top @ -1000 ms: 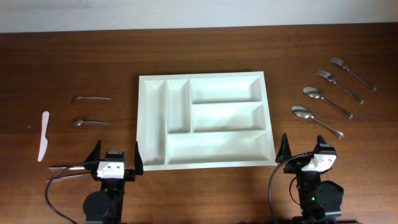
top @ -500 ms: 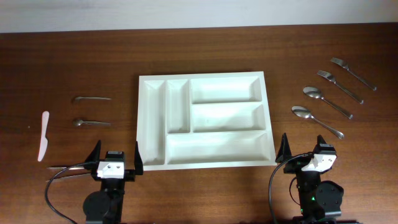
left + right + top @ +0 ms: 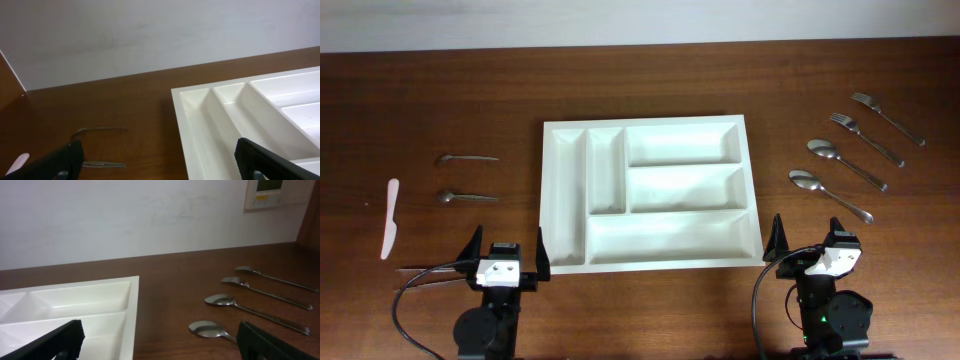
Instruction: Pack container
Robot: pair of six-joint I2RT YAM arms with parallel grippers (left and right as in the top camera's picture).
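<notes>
The white five-compartment container (image 3: 546, 200) lies in the middle of the table, and its compartments hold nothing. It also shows in the left wrist view (image 3: 200, 125) and the right wrist view (image 3: 131, 310). My left gripper (image 3: 506, 248) (image 3: 160, 160) is open and empty, just in front of the container's near left corner. My right gripper (image 3: 810, 245) (image 3: 162, 340) is open and empty by the near right corner. Two spoons (image 3: 830, 195) (image 3: 846, 164) and two forks (image 3: 866, 138) (image 3: 887, 117) lie to the right.
Two small spoons (image 3: 467, 158) (image 3: 466, 197) and a white plastic knife (image 3: 390, 217) lie left of the container. A thin metal utensil (image 3: 428, 268) lies beside my left gripper. A white wall runs behind the table, with a wall panel (image 3: 272, 192) at the far right.
</notes>
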